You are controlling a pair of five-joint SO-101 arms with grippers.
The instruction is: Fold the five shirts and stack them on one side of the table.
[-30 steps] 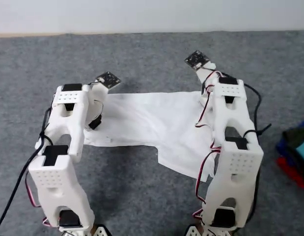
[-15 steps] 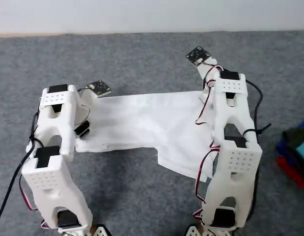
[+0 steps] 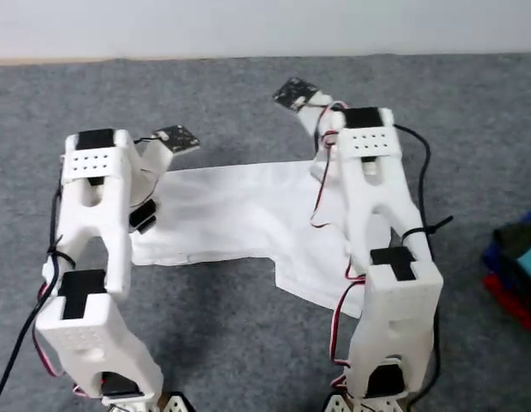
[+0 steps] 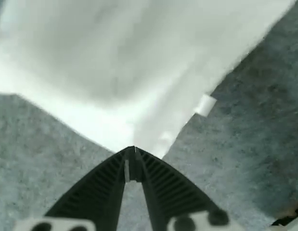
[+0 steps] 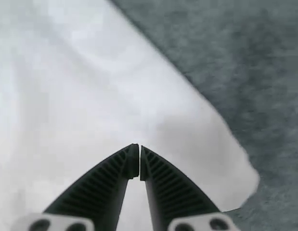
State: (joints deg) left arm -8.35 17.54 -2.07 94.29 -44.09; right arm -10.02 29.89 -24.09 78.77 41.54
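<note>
a white shirt (image 3: 239,215) lies spread flat on the grey table (image 3: 248,94) between the two arms. the left gripper (image 4: 132,150) is at the shirt's left edge, jaws shut just above the hem. the right gripper (image 5: 139,147) is over the shirt's far right part, jaws pressed together with their tips above the cloth. a coloured pile (image 3: 514,266) sits well apart at the table's right edge.

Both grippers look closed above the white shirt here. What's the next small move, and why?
Probably bring the right gripper a little toward the left gripper, getting set for a grip on the white shirt. Both appear shut above the cloth at opposite sides, and the shirt lies spread out on the grey table, not yet folded.
</note>
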